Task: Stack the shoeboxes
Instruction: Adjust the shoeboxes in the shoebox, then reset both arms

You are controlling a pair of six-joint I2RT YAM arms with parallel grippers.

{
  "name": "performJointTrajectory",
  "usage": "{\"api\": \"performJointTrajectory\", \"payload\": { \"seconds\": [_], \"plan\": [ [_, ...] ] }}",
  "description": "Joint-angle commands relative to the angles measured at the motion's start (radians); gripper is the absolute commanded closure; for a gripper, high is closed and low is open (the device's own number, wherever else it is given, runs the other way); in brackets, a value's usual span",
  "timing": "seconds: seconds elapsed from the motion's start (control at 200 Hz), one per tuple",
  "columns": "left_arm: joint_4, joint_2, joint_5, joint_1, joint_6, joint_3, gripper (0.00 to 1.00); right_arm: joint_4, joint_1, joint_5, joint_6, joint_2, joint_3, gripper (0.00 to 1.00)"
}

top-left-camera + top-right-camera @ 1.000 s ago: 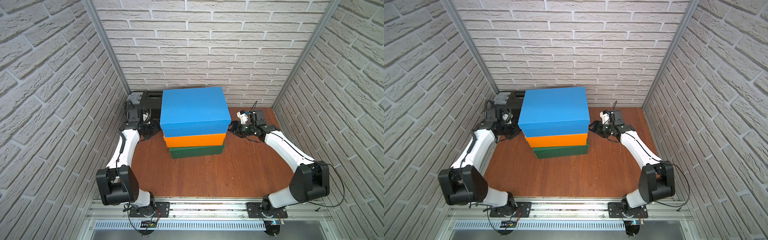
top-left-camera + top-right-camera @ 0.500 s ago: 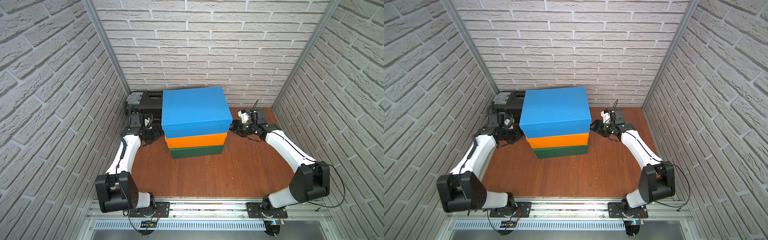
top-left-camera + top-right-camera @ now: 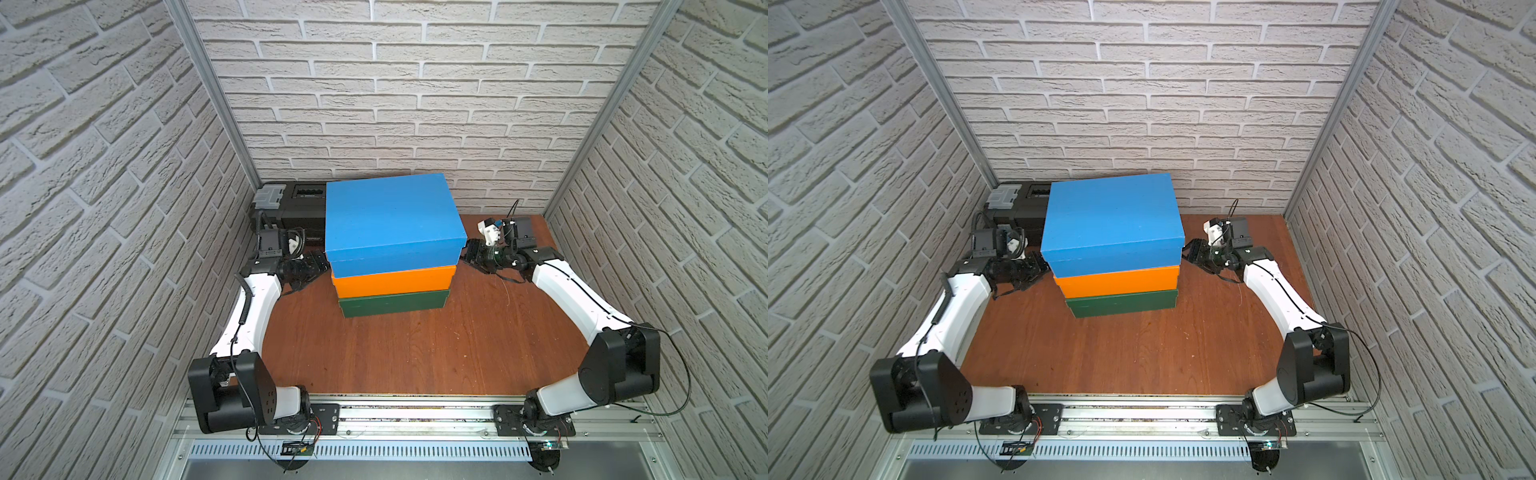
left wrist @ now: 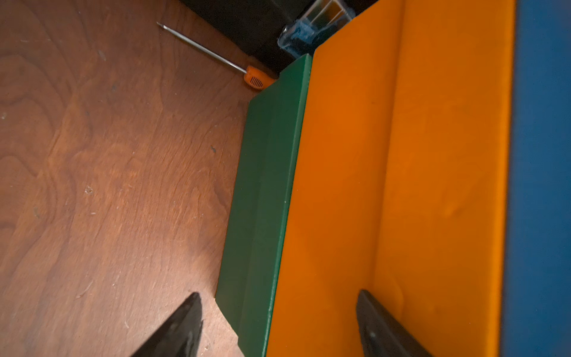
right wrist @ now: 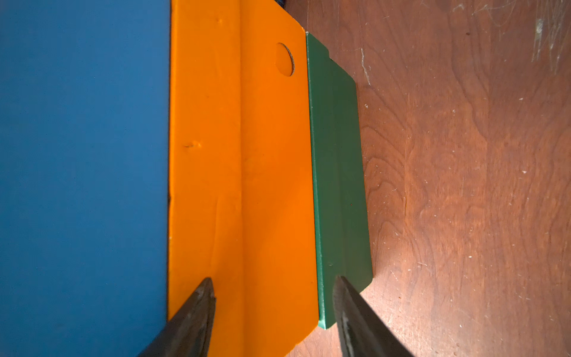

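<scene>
Three shoeboxes stand in one stack at the middle of the table in both top views: the green box (image 3: 392, 303) on the bottom, the orange box (image 3: 392, 280) on it, the blue box (image 3: 390, 220) on top. My left gripper (image 3: 318, 264) hovers at the stack's left end, open; in the left wrist view its jaws (image 4: 278, 295) face the end walls of the orange box (image 4: 355, 185) and the green box (image 4: 262, 185). My right gripper (image 3: 469, 253) is at the stack's right end, open (image 5: 273, 280), facing the orange box (image 5: 241, 154) and the green box (image 5: 336, 170). Neither holds anything.
A black toolbox (image 3: 291, 203) with grey latches stands at the back left, behind the left gripper. A screwdriver (image 4: 216, 58) with an orange handle lies on the wooden table (image 3: 415, 353) beside it. Brick walls close in on three sides.
My left gripper has shifted slightly forward and closer to the stack's left end. The right arm has barely moved. The blue and orange boxes have shifted slightly to the right on the green box.
</scene>
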Motion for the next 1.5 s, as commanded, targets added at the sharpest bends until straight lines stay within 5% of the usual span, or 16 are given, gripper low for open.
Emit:
{"api": "performJointTrajectory", "payload": {
  "seconds": [0.0,0.32,0.48,0.64,0.76,0.99,1.2,1.31,1.495],
  "plan": [
    [-0.009,-0.045,0.007,0.020,0.024,-0.003,0.20,-0.011,-0.011,0.002,-0.020,-0.032,0.021,0.29],
    [-0.026,-0.074,-0.042,0.081,0.064,0.004,0.11,-0.030,-0.045,0.077,-0.023,-0.070,0.005,0.09],
    [0.049,-0.108,-0.236,0.098,0.117,-0.052,0.02,-0.109,-0.066,0.285,-0.131,-0.108,0.022,0.00],
    [0.346,-0.143,-0.435,0.090,0.189,-0.248,0.02,-0.010,-0.072,0.642,-0.274,-0.174,-0.090,0.01],
    [0.712,-0.154,-0.547,0.051,0.306,-0.485,0.02,0.263,-0.073,0.789,-0.408,-0.198,-0.284,0.01],
    [1.276,0.030,-0.677,-0.045,0.472,-0.714,0.02,0.875,-0.072,0.835,-0.519,-0.105,-0.605,0.01],
    [1.589,0.206,-0.697,-0.074,0.498,-0.762,0.02,0.821,-0.074,0.803,-0.582,-0.089,-0.561,0.01],
    [1.614,0.248,-0.706,-0.072,0.493,-0.759,0.02,0.810,-0.080,0.825,-0.589,-0.116,-0.609,0.01],
    [1.604,0.242,-0.687,-0.059,0.485,-0.756,0.02,1.075,-0.097,0.778,-0.580,-0.054,-0.754,0.00]
  ]
}}
